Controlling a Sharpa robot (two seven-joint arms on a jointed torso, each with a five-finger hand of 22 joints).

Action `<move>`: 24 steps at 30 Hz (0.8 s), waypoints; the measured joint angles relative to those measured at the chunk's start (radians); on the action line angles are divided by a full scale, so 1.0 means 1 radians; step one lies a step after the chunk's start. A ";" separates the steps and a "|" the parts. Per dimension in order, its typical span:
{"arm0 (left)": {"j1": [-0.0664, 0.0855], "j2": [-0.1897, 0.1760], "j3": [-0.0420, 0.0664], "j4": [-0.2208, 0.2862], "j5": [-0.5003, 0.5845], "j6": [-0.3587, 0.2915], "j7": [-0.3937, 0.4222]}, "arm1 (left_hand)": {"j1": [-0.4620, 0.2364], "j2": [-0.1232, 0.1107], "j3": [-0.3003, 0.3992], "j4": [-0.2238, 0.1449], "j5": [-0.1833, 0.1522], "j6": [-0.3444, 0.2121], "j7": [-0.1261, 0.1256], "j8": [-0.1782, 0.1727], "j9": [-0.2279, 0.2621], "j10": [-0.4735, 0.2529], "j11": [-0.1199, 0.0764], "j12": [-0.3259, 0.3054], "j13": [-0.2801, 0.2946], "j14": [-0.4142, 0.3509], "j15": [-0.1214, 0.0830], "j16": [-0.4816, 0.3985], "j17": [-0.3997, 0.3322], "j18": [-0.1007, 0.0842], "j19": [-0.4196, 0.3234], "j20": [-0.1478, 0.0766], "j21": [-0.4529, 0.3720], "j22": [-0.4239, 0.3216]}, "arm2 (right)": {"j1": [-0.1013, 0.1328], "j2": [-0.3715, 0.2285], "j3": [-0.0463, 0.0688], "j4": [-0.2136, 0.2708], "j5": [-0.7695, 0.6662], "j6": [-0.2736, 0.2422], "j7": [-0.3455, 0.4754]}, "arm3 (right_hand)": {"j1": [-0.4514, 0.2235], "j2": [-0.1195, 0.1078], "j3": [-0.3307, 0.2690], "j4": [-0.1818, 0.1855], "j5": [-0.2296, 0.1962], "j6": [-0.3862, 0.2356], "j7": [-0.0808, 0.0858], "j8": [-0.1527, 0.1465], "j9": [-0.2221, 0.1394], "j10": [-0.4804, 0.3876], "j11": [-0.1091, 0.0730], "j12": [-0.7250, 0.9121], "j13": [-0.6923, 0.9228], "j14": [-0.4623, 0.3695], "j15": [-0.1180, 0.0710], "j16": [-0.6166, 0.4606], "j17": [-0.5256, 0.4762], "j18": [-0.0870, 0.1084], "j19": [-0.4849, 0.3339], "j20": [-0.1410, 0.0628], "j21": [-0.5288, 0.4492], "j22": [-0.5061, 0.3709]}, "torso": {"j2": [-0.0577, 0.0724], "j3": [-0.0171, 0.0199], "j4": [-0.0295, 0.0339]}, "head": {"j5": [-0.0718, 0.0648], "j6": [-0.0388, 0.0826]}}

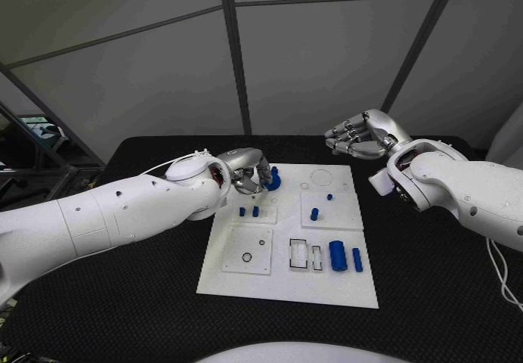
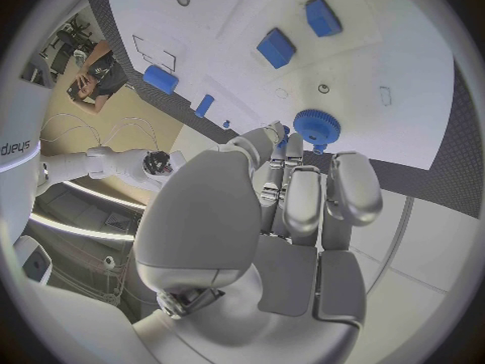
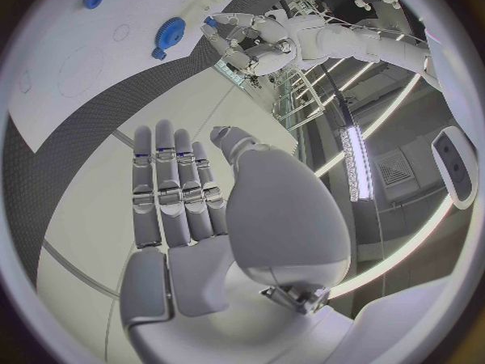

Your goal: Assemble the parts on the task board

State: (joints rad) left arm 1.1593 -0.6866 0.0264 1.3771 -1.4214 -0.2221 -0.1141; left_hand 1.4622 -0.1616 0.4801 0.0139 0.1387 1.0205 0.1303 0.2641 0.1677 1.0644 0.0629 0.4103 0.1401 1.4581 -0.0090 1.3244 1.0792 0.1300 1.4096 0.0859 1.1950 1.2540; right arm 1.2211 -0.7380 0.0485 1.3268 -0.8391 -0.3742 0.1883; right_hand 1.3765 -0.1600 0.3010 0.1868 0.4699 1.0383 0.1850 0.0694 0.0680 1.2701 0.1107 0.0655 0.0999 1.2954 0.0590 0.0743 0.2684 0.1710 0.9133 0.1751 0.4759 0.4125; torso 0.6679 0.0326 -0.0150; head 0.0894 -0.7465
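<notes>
Matt white task board (image 1: 286, 283), plastic-looking

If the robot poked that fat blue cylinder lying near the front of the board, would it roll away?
Probably a little. The blue cylinder lies on its side on the flat white task board, so a sideways poke could roll it. It looks like stiff plastic, likely light. The slim blue piece beside it might stop it.

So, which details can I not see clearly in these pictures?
- Head view: the left robot hand covers part of the blue gear, so contact cannot be told.
- Left wrist view: the fingers hide what lies under them near the gear.
- Head view: the small blue pegs on the task board are too small to tell whether they are seated.
- Head view: the right robot hand shows its back; its palm is hidden.
</notes>
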 measured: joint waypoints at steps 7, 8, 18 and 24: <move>-0.002 -0.047 0.002 0.028 0.020 0.001 -0.008 | -0.009 -0.002 0.003 -0.003 0.000 0.005 0.002 -0.001 -0.001 0.003 0.003 -0.002 -0.001 0.004 -0.004 0.000 0.001 0.000 0.002 -0.002 0.004 0.005 | -0.001 0.001 0.000 -0.004 0.000 0.000 0.000 | 0.000 0.000 0.000 0.000 0.000 0.000 0.000 0.000 0.000 0.000 0.000 0.000 0.000 0.000 0.000 0.000 0.000 0.000 0.000 0.000 0.000 0.000 | 0.000 0.0007 0.0000 | 0.004 0.001; -0.003 -0.053 0.002 0.030 0.024 0.002 -0.009 | -0.009 -0.002 0.003 -0.003 0.000 0.007 0.000 -0.001 -0.001 0.005 0.001 -0.005 -0.001 0.004 -0.004 0.000 0.001 0.000 0.004 -0.004 0.004 0.006 | -0.001 0.001 0.000 -0.004 0.000 0.000 0.000 | 0.000 0.000 0.000 0.000 0.000 0.000 0.000 0.000 0.000 0.000 0.000 0.000 0.000 0.000 0.000 0.000 0.000 0.000 0.000 0.000 0.000 0.000 | 0.000 0.0008 0.0000 | 0.004 0.001; -0.026 -0.075 0.002 0.026 0.044 0.014 -0.021 | -0.013 -0.006 0.006 -0.006 0.000 0.007 0.000 -0.001 -0.003 0.010 0.003 -0.005 -0.001 0.004 -0.004 0.000 0.001 0.000 0.004 -0.004 0.004 0.008 | -0.001 0.000 0.000 -0.004 0.000 0.000 0.001 | 0.000 0.000 0.000 0.000 0.000 0.000 0.000 0.000 0.000 0.000 0.000 0.000 0.000 0.000 0.000 0.000 0.000 0.000 0.000 0.000 0.000 0.000 | 0.001 0.0011 -0.0019 | 0.006 0.004; -0.036 -0.069 0.002 0.010 0.049 0.022 -0.025 | -0.012 -0.007 0.006 -0.006 0.000 0.011 -0.004 -0.005 -0.003 0.011 0.003 -0.005 -0.002 0.004 -0.004 0.000 0.001 0.000 0.004 -0.004 0.008 0.009 | -0.001 -0.001 0.000 -0.004 0.000 0.000 0.001 | 0.000 0.000 0.000 0.000 0.000 0.000 0.000 0.000 0.000 0.000 0.000 0.000 0.000 0.000 0.000 0.000 0.000 0.000 0.000 0.000 0.000 0.000 | 0.002 0.0014 -0.0035 | 0.007 0.005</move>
State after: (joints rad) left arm 1.1238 -0.7554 0.0281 1.3873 -1.3726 -0.2004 -0.1391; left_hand 1.4498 -0.1682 0.4859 0.0081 0.1387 1.0311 0.1267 0.2594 0.1644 1.0749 0.0659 0.4055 0.1380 1.4617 -0.0127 1.3244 1.0798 0.1299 1.4132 0.0823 1.2028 1.2630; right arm 1.2196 -0.7387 0.0484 1.3232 -0.8392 -0.3738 0.1889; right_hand 1.3765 -0.1599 0.3009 0.1867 0.4699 1.0383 0.1850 0.0694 0.0680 1.2702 0.1107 0.0655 0.1001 1.2954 0.0589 0.0744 0.2685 0.1710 0.9133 0.1751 0.4759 0.4127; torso 0.6697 0.0340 -0.0185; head 0.0968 -0.7417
